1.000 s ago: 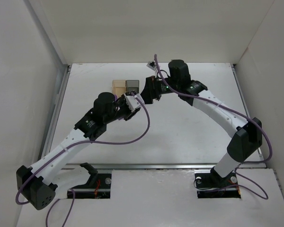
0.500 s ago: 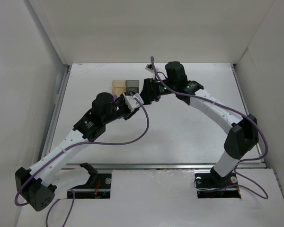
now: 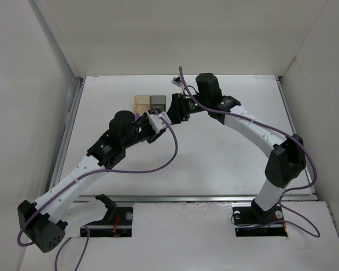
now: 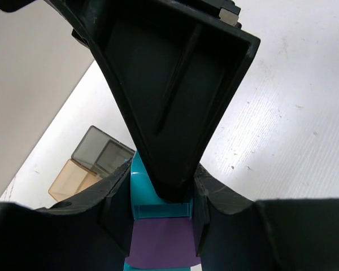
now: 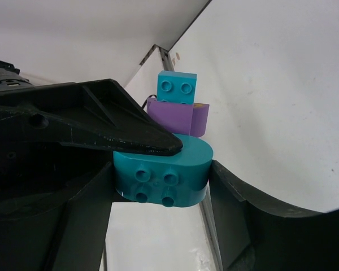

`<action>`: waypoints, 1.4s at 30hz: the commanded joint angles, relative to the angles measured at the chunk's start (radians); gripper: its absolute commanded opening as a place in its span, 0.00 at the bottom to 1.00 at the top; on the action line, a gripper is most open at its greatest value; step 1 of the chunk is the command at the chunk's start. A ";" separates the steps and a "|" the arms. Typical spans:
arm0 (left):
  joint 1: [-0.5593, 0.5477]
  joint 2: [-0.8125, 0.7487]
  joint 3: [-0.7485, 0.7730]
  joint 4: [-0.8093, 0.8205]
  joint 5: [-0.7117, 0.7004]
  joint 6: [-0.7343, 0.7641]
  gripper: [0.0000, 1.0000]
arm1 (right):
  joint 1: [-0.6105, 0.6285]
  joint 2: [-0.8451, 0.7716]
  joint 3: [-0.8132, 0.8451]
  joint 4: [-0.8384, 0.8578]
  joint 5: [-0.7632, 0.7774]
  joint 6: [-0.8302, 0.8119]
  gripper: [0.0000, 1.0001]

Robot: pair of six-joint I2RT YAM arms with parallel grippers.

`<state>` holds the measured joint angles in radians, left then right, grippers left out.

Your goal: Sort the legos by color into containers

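Note:
A small stack of legos, teal-purple-teal, hangs in the air between both arms. My left gripper (image 4: 158, 226) is shut on it, its pads pressing the purple lego (image 4: 161, 243) and the teal lego (image 4: 141, 192). In the right wrist view the rounded teal lego (image 5: 164, 166) sits between the fingers of my right gripper (image 5: 161, 186), which touch both of its sides. The purple lego (image 5: 172, 116) and a small teal lego (image 5: 177, 86) lie beyond it. The two grippers meet nose to nose, the left gripper (image 3: 157, 122) and the right gripper (image 3: 170, 116), just in front of the containers.
The amber container (image 3: 142, 103) and the dark grey container (image 3: 157, 101) stand side by side at the back of the table, also visible as the grey container (image 4: 101, 152) and the amber container (image 4: 73, 180). White walls enclose the table on three sides.
My right gripper has shifted slightly down and its fingers have closed in on the teal end lego. The left arm has stayed still, holding the stack.

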<state>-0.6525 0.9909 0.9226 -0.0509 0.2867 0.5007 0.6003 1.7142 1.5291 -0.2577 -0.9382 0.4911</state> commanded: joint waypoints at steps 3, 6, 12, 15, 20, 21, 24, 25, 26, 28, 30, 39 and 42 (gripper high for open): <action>-0.002 -0.018 0.015 0.106 0.008 -0.010 0.00 | 0.012 0.009 0.037 0.057 -0.073 -0.008 0.16; -0.002 -0.018 0.015 0.106 0.008 -0.010 0.00 | 0.012 0.009 0.037 0.057 -0.073 0.003 0.00; -0.002 -0.009 0.015 0.076 0.008 -0.010 0.59 | 0.012 0.018 0.037 0.066 -0.053 0.032 0.00; -0.002 -0.009 0.025 0.025 0.019 0.001 0.91 | 0.012 0.018 0.028 0.066 -0.031 0.043 0.00; -0.002 -0.009 0.044 -0.072 0.008 0.025 1.00 | -0.028 0.009 -0.004 0.066 -0.011 0.052 0.00; -0.002 -0.009 0.044 -0.088 -0.001 0.025 1.00 | -0.028 0.009 -0.013 0.066 -0.011 0.052 0.00; -0.002 -0.021 0.053 -0.165 -0.033 0.064 1.00 | -0.051 -0.001 -0.014 0.066 -0.011 0.052 0.00; -0.002 -0.021 0.053 -0.181 -0.034 0.076 1.00 | -0.051 -0.001 -0.014 0.066 -0.011 0.052 0.00; -0.002 -0.032 0.053 -0.191 -0.034 0.076 1.00 | -0.060 -0.010 -0.014 0.066 -0.011 0.052 0.00; -0.002 -0.032 0.044 -0.178 -0.034 0.052 1.00 | -0.060 -0.010 -0.003 0.066 -0.002 0.043 0.00; -0.002 -0.032 0.044 -0.143 -0.056 0.023 1.00 | -0.060 -0.021 -0.003 0.066 -0.002 0.043 0.00; -0.002 0.032 0.065 -0.118 -0.057 0.022 1.00 | -0.042 -0.030 -0.003 0.066 -0.002 0.052 0.00; -0.002 0.041 0.065 -0.138 -0.057 0.032 0.94 | -0.042 -0.039 0.006 0.066 -0.002 0.052 0.00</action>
<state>-0.6529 1.0389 0.9436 -0.2070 0.2310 0.5301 0.5491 1.7302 1.5097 -0.2504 -0.9314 0.5323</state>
